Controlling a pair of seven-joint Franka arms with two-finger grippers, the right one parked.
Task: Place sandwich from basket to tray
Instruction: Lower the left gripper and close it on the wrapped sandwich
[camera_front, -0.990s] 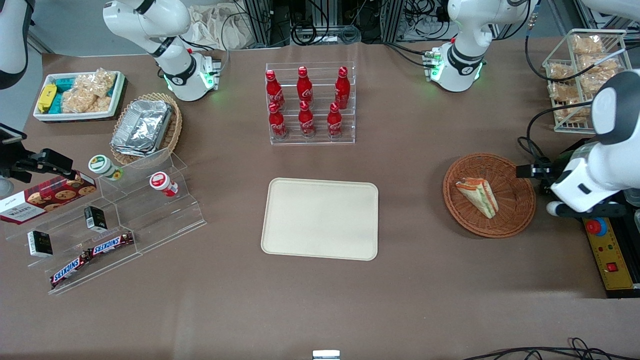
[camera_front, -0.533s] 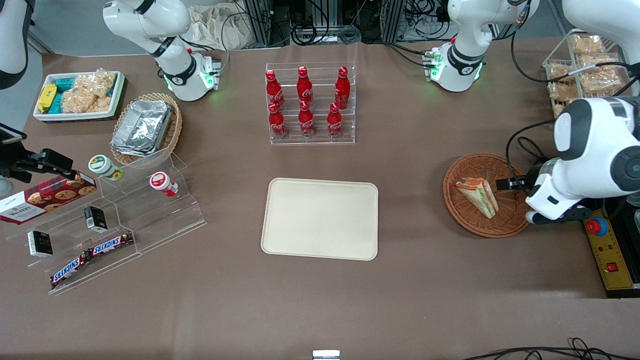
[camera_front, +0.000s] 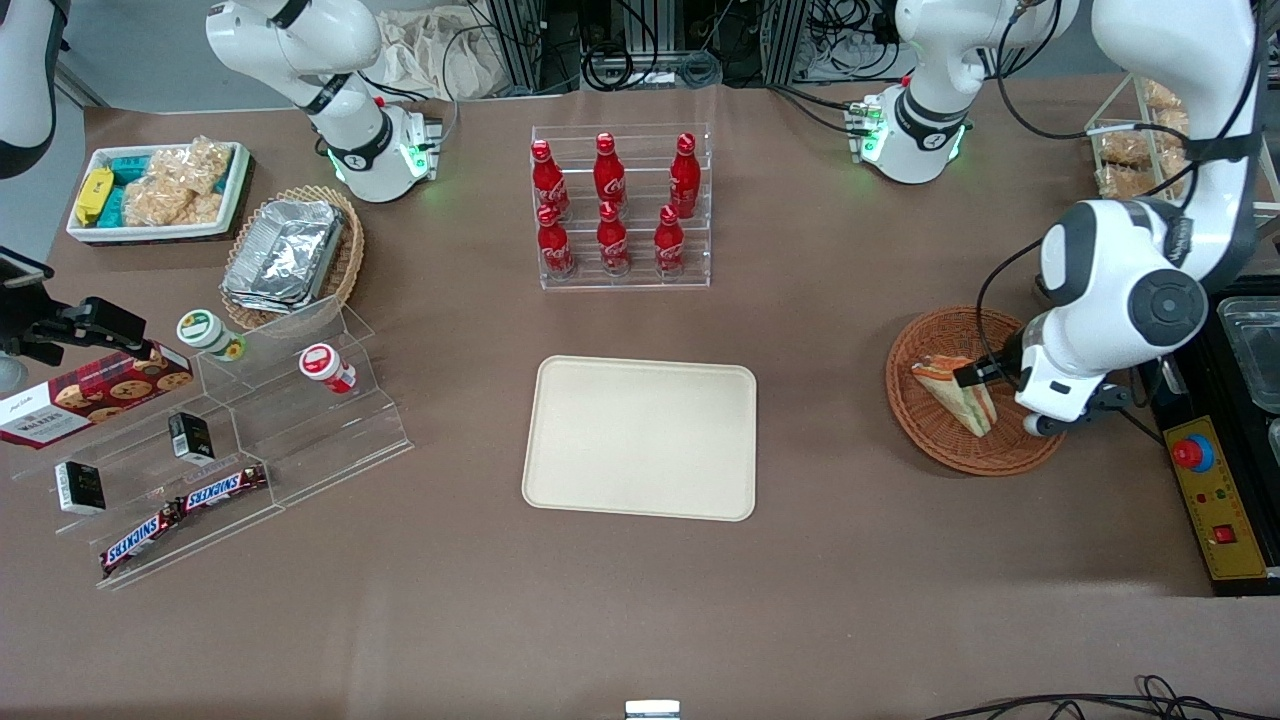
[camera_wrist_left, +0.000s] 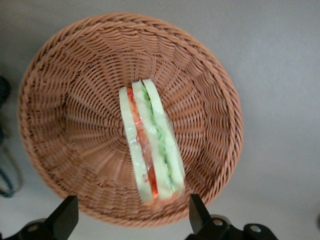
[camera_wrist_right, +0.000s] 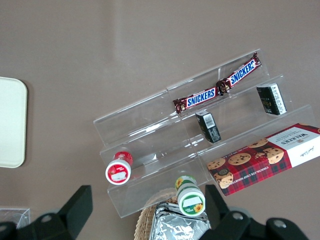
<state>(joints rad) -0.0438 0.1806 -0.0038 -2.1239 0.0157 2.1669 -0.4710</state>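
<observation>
The sandwich (camera_front: 955, 392), a clear-wrapped white wedge with red and green filling, lies in the round reddish-brown wicker basket (camera_front: 925, 440) toward the working arm's end of the table. My left gripper (camera_front: 990, 380) hovers over the basket, well above the sandwich and not touching it. In the left wrist view the sandwich (camera_wrist_left: 150, 150) lies on its side across the basket (camera_wrist_left: 75, 110). There the gripper (camera_wrist_left: 131, 217) is open, with its black fingertips (camera_wrist_left: 197, 212) spread wider than the sandwich's end and nothing between them. The cream tray (camera_front: 640, 437) sits bare at the table's middle.
A clear rack of red bottles (camera_front: 620, 205) stands farther from the camera than the tray. A yellow control box with a red button (camera_front: 1215, 500) sits beside the basket. A stepped acrylic shelf (camera_front: 250, 440), a tan basket of foil containers (camera_front: 295, 255) and a white snack bin (camera_front: 155, 190) lie toward the parked arm's end.
My left arm has come down over the basket. The gripper now hangs above the sandwich. The sandwich and the basket have not moved.
</observation>
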